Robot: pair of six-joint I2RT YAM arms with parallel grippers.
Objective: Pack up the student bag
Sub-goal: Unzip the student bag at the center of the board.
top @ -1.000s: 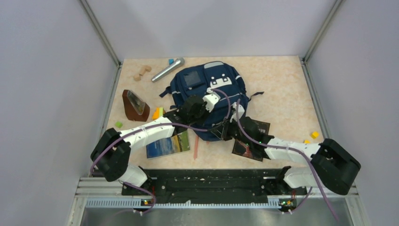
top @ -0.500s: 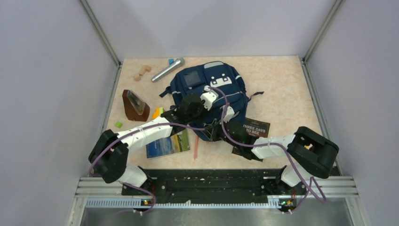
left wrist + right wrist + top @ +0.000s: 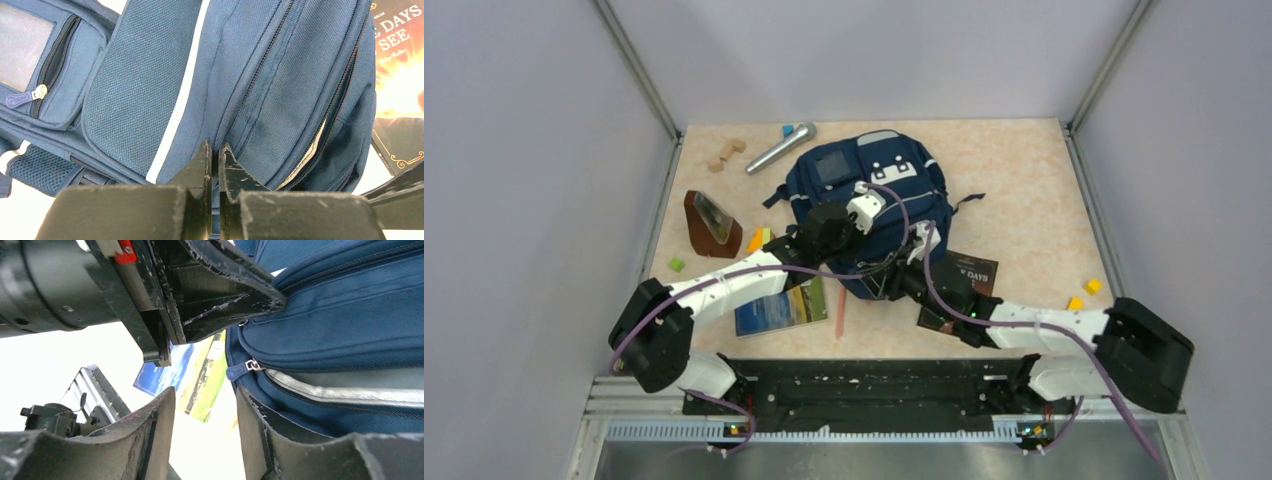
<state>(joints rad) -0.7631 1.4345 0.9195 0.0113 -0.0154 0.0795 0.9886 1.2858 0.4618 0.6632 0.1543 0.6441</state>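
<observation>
Student bag [image 3: 879, 185]: lies flat at mid-worktop [image 3: 1024, 180], front pocket up, with its near end under both wrists.
Left fingers [image 3: 205, 162]: clenched on a raised fold of bag fabric beside the main zip.
Right fingers [image 3: 167, 412]: released and spread, just short of the blue zip pull [image 3: 235, 371], with nothing between them.
Done: judge the main zip partly open, since a pale lining strip shows past the slider.
Left to do: nothing appears packed. The dark-covered book [image 3: 979, 272], the blue-green book [image 3: 784, 305], the thin red stick [image 3: 838, 312] and the microphone [image 3: 779, 147] lie outside the bag. Expect to widen the opening first.
Not visible: the bag interior, so you cannot confirm its contents. From above, the arms cover the opening and both sets of fingertips.
Unclear: what the brown wedge-shaped item [image 3: 712, 222] is.
</observation>
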